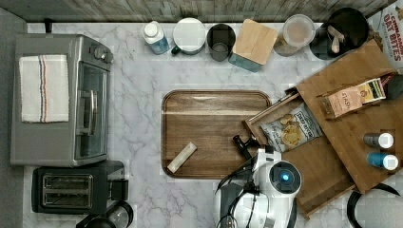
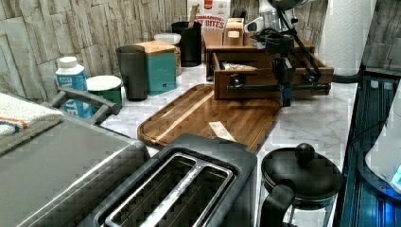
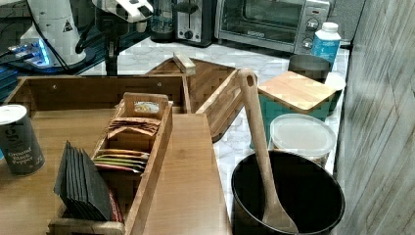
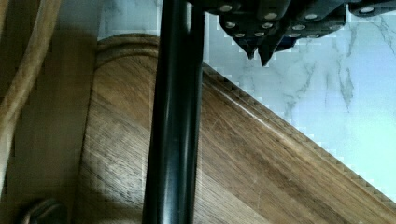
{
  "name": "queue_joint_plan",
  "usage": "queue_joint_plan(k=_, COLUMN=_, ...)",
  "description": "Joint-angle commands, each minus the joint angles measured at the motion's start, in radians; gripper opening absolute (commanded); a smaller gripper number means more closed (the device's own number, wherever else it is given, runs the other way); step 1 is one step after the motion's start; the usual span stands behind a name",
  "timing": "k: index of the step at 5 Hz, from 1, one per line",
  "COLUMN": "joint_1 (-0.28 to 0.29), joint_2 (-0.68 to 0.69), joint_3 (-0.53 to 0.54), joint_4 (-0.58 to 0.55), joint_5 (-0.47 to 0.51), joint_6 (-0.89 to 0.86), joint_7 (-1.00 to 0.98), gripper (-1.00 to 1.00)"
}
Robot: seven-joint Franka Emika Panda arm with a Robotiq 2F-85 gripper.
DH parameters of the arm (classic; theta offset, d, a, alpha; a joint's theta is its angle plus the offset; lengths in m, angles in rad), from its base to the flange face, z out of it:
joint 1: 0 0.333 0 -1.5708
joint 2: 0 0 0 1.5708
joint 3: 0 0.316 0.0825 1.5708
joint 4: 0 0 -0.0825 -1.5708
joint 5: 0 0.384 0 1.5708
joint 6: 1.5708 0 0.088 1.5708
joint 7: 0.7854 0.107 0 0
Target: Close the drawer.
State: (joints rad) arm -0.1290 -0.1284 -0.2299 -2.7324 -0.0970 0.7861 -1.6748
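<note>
Black against the bamboo, the long bar handle [image 4: 173, 121] runs along the front of the drawer [image 2: 269, 75], which is pulled out from the box [image 1: 351, 137] and overhangs the serving tray [image 1: 209, 128]. The gripper [image 4: 259, 53] is seen just beside the handle, on the outer side of it, so the drawer lies beyond the bar from the claw. The fingertips [image 4: 252, 49] appear pressed together, with nothing between them (the gap, if any, is hard to judge). A push across the bar's long axis, toward the box, is probably what is needed. A chip bag [image 1: 291, 129] is kept inside the drawer; a black pot [image 3: 286, 193] holds a wooden spoon [image 3: 259, 147].
</note>
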Motion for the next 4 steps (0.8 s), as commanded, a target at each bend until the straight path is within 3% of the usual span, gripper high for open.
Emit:
queue_joint_plan(k=1, joint_1=0.011, joint_2=0.066, joint_3=-0.114, joint_4=0.253, joint_5=0.075, joint_6=0.157, joint_7=-0.314, gripper=-1.0)
queue_joint_plan(k=3, joint_1=-0.02, joint_2=0.148, joint_3=-0.141, joint_4=0.459, joint_5=0.092, joint_6=0.074, joint_7=-0.345, gripper=-1.0)
queue_joint_plan(k=4, joint_1=-0.076, joint_2=0.212, joint_3=-0.126, joint_4=0.505, joint_5=0.166, joint_6=0.159, joint_7=-0.404, gripper=-1.0)
